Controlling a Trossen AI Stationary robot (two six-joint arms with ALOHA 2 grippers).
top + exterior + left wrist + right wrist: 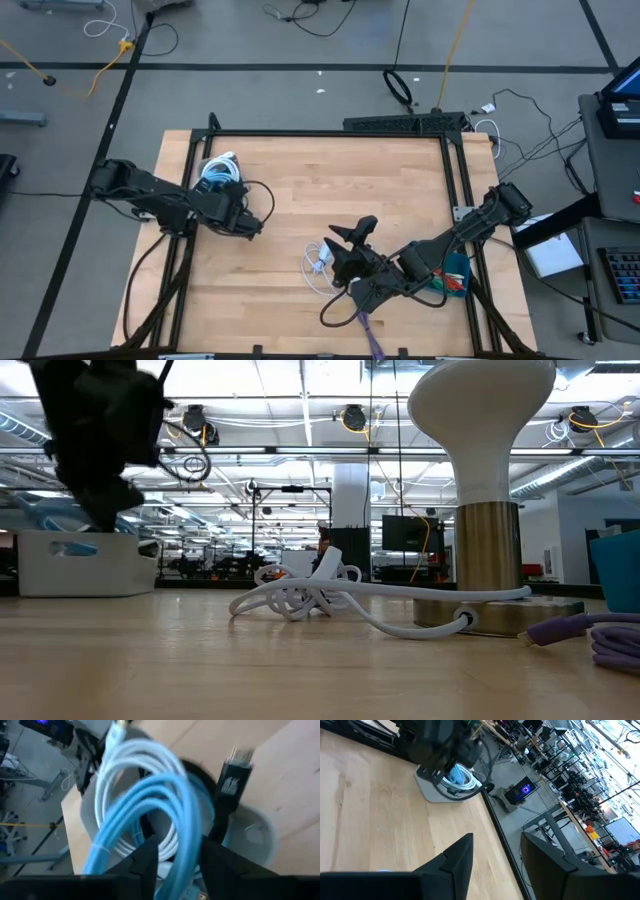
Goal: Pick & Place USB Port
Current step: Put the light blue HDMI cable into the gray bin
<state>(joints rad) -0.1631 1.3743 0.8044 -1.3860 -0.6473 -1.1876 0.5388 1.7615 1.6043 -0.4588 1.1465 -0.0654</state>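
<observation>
Here, we see the left gripper (pixel 175 862) over the white bin (pixel 216 177) at the table's left edge, fingers (pixel 147 860) parted around a light blue cable coil (pixel 150 815), black HDMI plug (pixel 231 782) just beyond, right gripper (pixel 352 243) open, empty, mid-table.

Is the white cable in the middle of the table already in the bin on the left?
No. In the high view the white cable lies loose on the table, well apart from the bin at the left edge.

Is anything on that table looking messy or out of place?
A white cable lies in a loose tangle on the wooden table, near the right gripper, rather than in the white bin where other cables are coiled. A purple cable trails off the table's near edge.
</observation>
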